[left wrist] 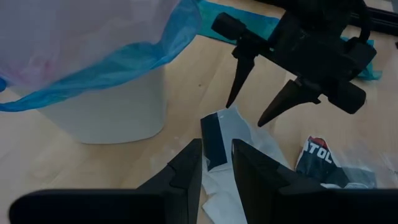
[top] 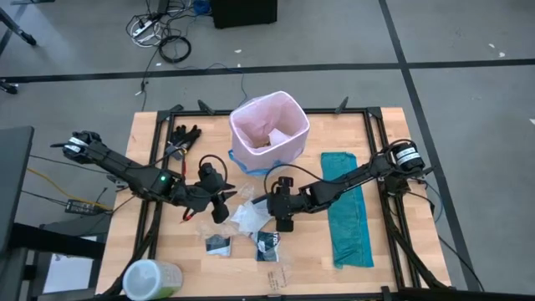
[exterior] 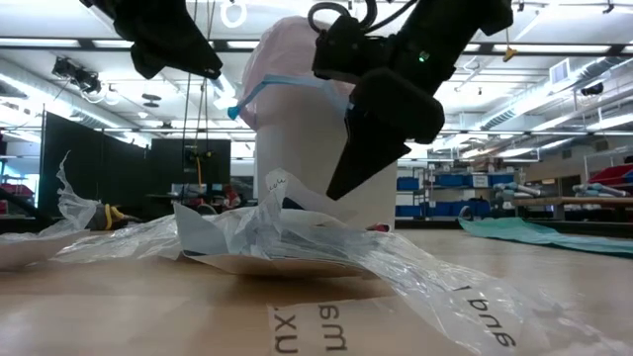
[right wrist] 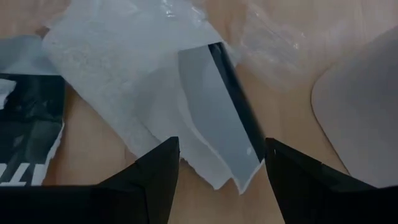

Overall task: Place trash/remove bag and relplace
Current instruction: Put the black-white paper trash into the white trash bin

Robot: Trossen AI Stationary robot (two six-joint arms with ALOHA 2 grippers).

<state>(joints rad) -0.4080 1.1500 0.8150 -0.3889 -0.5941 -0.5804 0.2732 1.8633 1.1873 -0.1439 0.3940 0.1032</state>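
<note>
A white bin (top: 251,157) stands at the table's far middle, lined with the pale pink bag (top: 269,117); the bag's blue band (left wrist: 124,59) hangs over the rim. Scraps lie in front of the bin: white paper with a dark strip (right wrist: 217,106), clear wrappers (exterior: 148,237) and black-and-white packets (top: 219,243) (top: 269,242). My right gripper (right wrist: 221,162) is open, its fingers pointing down close over the white paper (top: 247,216). My left gripper (left wrist: 216,155) hovers just left of that paper, open by a narrow gap.
A teal-green bag (top: 347,207) lies flat at the table's right. Black gloves (top: 184,136) sit at the far left, and a white-topped container (top: 150,280) stands at the near left corner. White scraps (top: 276,136) lie inside the bin.
</note>
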